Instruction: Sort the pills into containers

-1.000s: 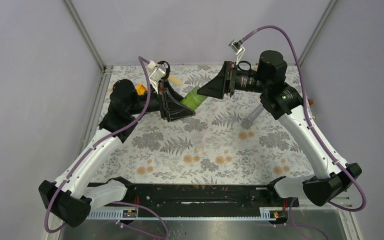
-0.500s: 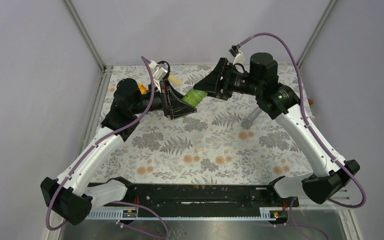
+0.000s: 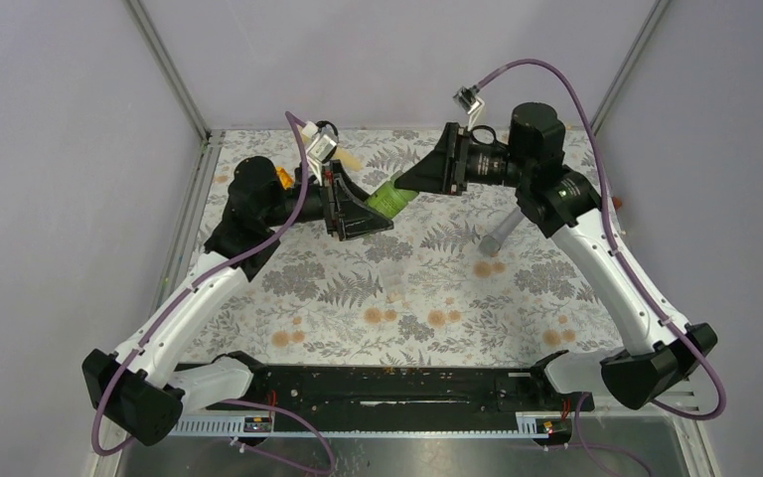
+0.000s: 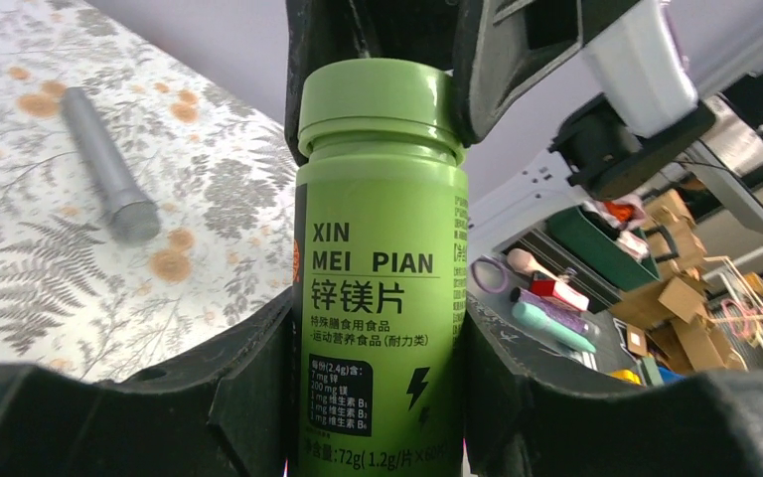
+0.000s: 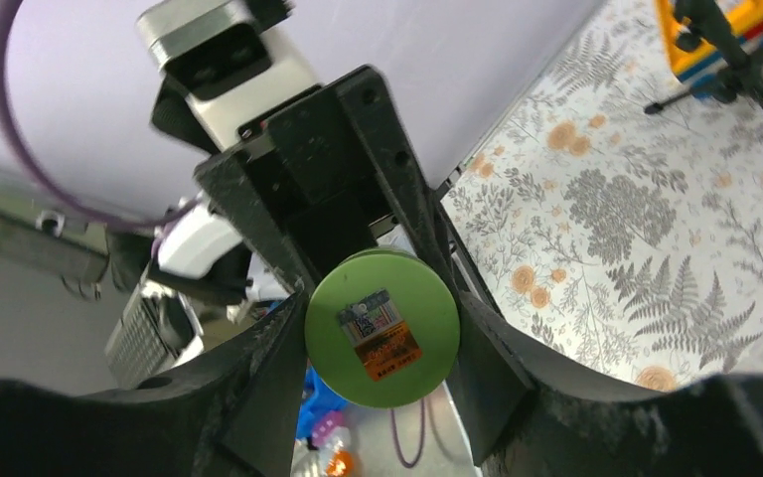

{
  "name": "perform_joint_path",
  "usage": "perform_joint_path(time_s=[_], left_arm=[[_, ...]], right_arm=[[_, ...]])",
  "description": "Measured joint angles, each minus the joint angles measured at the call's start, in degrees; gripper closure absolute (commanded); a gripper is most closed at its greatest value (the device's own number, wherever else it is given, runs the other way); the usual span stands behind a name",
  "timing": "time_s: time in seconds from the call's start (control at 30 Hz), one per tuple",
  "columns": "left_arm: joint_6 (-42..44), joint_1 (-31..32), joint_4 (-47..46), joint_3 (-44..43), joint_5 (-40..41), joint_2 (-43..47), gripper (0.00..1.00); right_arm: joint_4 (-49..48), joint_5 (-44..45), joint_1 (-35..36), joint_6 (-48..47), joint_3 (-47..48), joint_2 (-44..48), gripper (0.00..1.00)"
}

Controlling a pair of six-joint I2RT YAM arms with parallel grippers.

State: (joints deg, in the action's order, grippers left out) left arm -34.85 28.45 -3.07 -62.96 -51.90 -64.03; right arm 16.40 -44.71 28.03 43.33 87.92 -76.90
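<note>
We are holding the green bottle [image 3: 389, 196] tilted above the mat's [image 3: 517, 298] far middle. The left gripper [image 4: 378, 378] is clamping its body and the right gripper [image 3: 419, 179] is closing around the cap [image 5: 381, 328]. Risk: a loose clamp lets the bottle spin or slip, and uncapping it tilted spills pills. The clear cup [image 3: 394, 289] is standing mid-mat; we cannot tell its contents.

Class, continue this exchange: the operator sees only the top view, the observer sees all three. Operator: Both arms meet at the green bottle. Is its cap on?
Observer: Yes. In the left wrist view the cap is on, and the left fingers clamp the bottle by its body.
Operator: And the right fingers?
Observer: They press the cap from both sides.
Operator: Anything on the cap?
Observer: A sticker with a printed code on its top.
</note>
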Motion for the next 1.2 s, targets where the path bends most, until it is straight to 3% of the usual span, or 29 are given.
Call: perform_joint_path(time_s=[0.17, 0.37, 0.57, 0.87, 1.07, 1.2], left_arm=[[-5.6, 0.4, -7.9, 1.4, -5.0, 0.3, 1.0], [-10.6, -0.3, -14.6, 3.4, -10.6, 2.2, 1.0], [-11.4, -0.3, -16.8, 3.5, -12.0, 2.6, 1.0], [11.7, -0.3, 1.4, 7.3, 0.6, 9.6, 1.0], [19.8, -0.3, 5.1, 16.7, 8.0, 11.1, 1.0], [22.6, -0.3, 5.7, 23.3, 12.0, 11.1, 1.0]], right_arm=[[-9.3, -8.2, -0.8, -2.7, -3.4, 2.6, 0.62], [-22.0, -11.1, -3.1, -1.9, -3.5, 4.1, 0.63], [-21.9, -10.2, -3.2, -4.9, -2.4, 5.4, 0.59], [-1.0, 11.9, -3.8, -12.0, -4.8, 7.1, 0.58], [8.4, 28.7, -4.0, -13.6, -16.8, 6.2, 0.61], [10.1, 34.4, -3.9, -13.2, -24.4, 3.6, 0.61]])
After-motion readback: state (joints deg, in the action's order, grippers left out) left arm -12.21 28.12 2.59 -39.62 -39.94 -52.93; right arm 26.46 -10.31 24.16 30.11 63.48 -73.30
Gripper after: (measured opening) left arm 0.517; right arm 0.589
